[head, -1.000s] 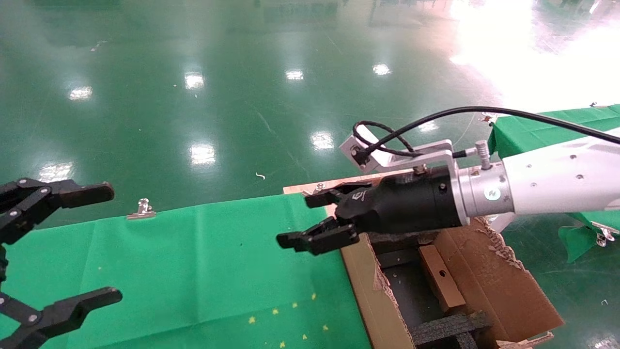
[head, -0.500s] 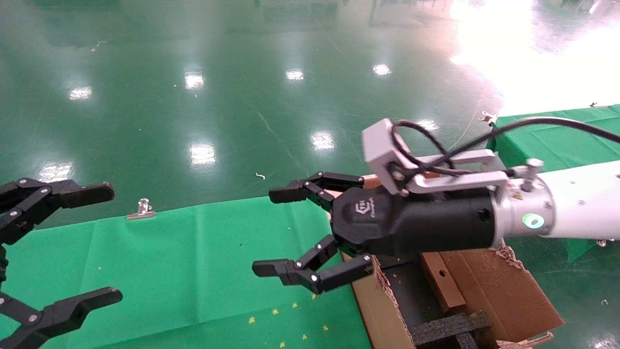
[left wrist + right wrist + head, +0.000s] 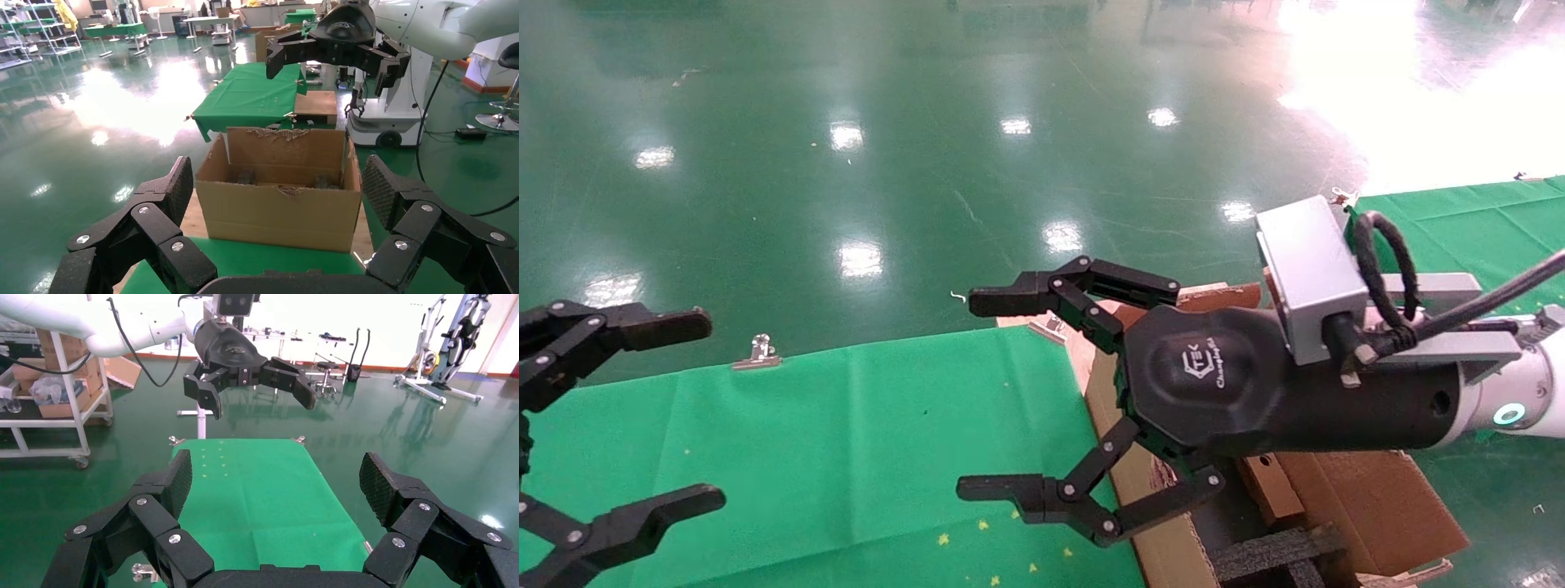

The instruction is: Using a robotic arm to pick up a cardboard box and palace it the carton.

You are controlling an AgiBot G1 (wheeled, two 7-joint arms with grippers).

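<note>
The small holed cardboard box [image 3: 1264,488] already lies inside the carton [image 3: 1369,506], so the placing looks done, with the right gripper [image 3: 1001,396] spread empty beside the carton and the left gripper [image 3: 641,416] parked open well away

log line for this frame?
right gripper: open, empty, above table edge | box: in carton | left gripper: open, parked

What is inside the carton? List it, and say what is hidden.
Inside the carton lie the cardboard box with its punched hole and black foam inserts. The open right gripper and its wrist cover the carton's far part.
</note>
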